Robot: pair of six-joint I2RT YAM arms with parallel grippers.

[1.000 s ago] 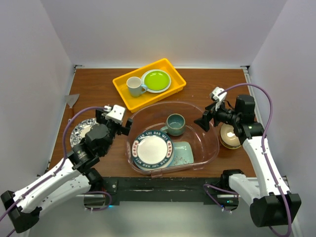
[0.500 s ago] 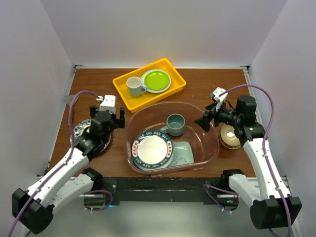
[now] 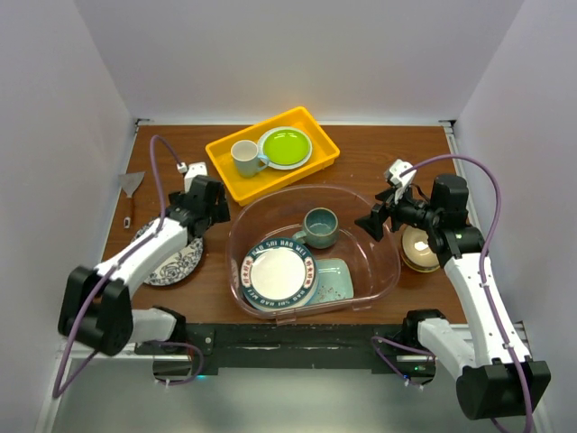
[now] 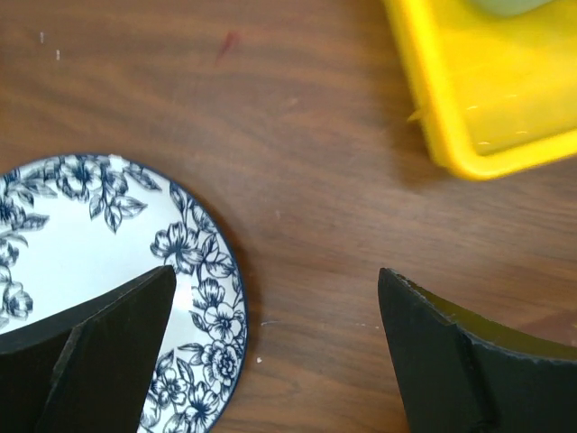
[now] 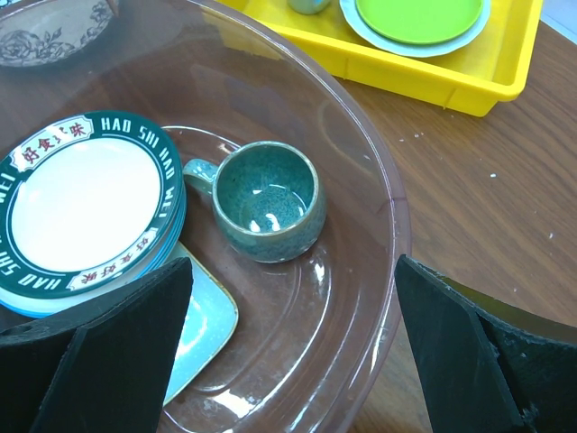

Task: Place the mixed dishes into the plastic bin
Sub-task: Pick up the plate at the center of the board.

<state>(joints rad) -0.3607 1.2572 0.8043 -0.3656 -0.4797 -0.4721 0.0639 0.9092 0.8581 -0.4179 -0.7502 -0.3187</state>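
My left gripper point(image 3: 203, 194) hangs with its jaws wide apart and nothing between them, over the right edge of the blue-floral plate point(image 4: 81, 234): one finger sits above the patterned rim, the other above bare wood, with the yellow tray point(image 4: 469, 108) close on the far side. That plate lies flat on the table, left of the plastic bin point(image 3: 379, 262) and outside it. The tan bowl point(image 3: 419, 245) is outside too, on the right, by my right forearm. Inside the bin are the white plate point(image 3: 278, 273), the mint-green tray point(image 3: 338, 278) partly under it, and the dark teal mug point(image 5: 266, 198). My right gripper point(image 5: 293, 271) is also spread open and empty, above the bin's right side. My worry is the plate's low, glazed rim: if I come down badly, a finger could skate off it or shove the plate along the wood instead of getting under the edge. A pinch on one edge alone might let it tilt and slide out mid-carry. Lifted too low, it could clip the bin wall, or land hard on the mug or stack and chip. My right jaws over the bin could also meet my left arm coming in
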